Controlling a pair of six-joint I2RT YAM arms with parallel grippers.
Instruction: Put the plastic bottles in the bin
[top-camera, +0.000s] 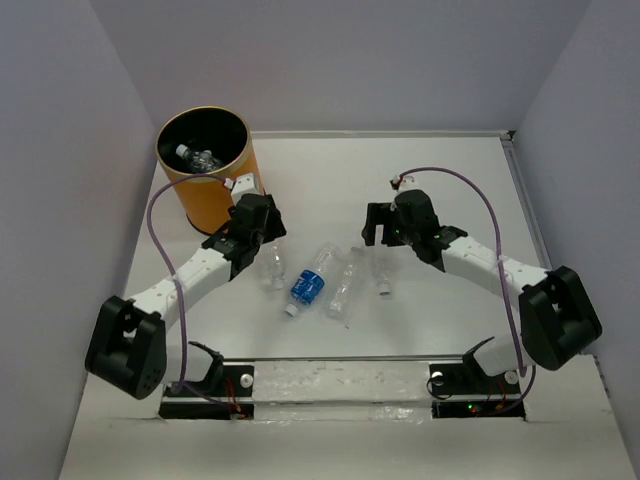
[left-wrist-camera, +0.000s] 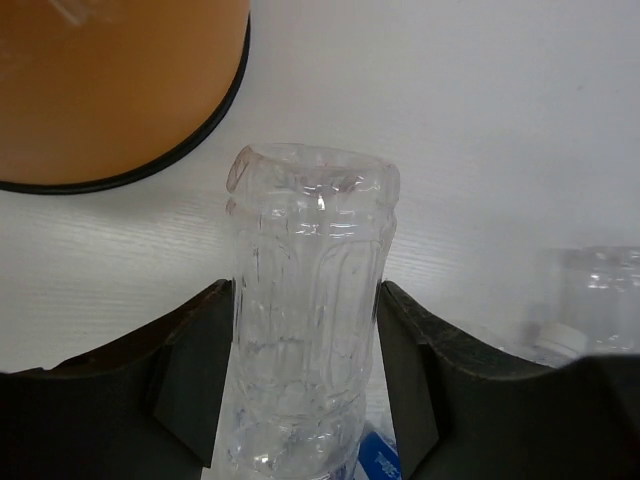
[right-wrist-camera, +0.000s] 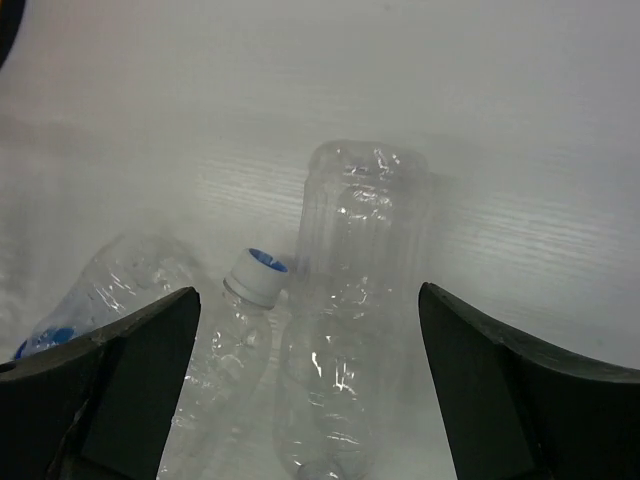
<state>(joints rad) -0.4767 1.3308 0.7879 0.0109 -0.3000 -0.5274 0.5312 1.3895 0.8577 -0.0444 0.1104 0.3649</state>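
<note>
The bin (top-camera: 210, 195) stands at the far left of the table (top-camera: 450, 180). One plastic bottle (top-camera: 200, 158) lies inside it, on the black interior.

Four more bottles lie in a loose row near the table's middle, between the two arms. The leftmost clear bottle (left-wrist-camera: 305, 300) is grasped by the left gripper (left-wrist-camera: 305, 340), with both fingers (left-wrist-camera: 195, 380) pressed against its sides. The bin's orange wall is close beyond it. I cannot tell whether this bottle rests on the table.

Next in the row is the blue-labelled bottle (top-camera: 308, 285), then a capped bottle (right-wrist-camera: 240, 340). Both lie on their sides.

The rightmost bottle (right-wrist-camera: 350, 290) lies between the fingers (right-wrist-camera: 140, 350) of the right gripper (right-wrist-camera: 308, 300). These are spread wide and touch neither side of it.
</note>
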